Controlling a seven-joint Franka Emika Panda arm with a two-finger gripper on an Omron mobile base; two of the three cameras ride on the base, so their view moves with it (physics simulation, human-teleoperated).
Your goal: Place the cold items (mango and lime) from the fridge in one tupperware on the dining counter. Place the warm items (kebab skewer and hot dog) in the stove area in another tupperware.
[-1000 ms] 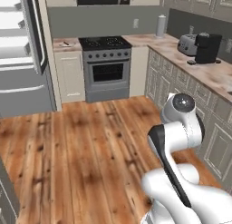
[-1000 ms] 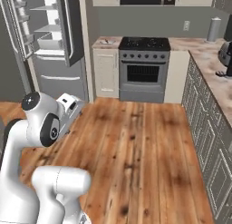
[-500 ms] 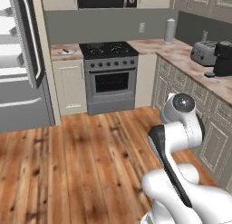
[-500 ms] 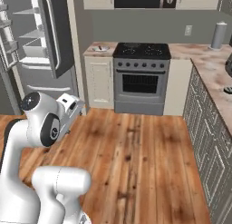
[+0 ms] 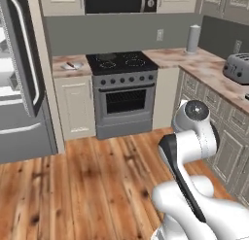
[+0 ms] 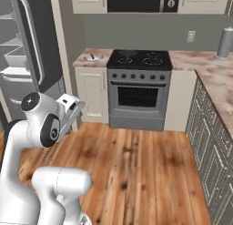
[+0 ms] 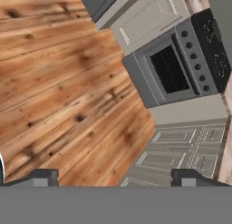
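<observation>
The end effector [image 7: 115,175] is seen spread wide with nothing between its fingertips, carried low over the wooden floor [image 5: 82,185] and aimed toward the stove area [image 5: 121,64], which lies ahead of the robot against the back wall. On the marbled counter [image 6: 86,62] just left of the cooktop, a small item [image 6: 92,57] is seen, too small to be identified; it may be one of the warm items, though this cannot be told. The fridge [image 5: 22,78] stands open at the left, its white shelves partly visible, but no mango or lime can be made out there. The coming move is judged to turn on that small item, which lies ahead and slightly left of the end effector, well apart from it, so the base must be brought closer before any reach is attempted.
</observation>
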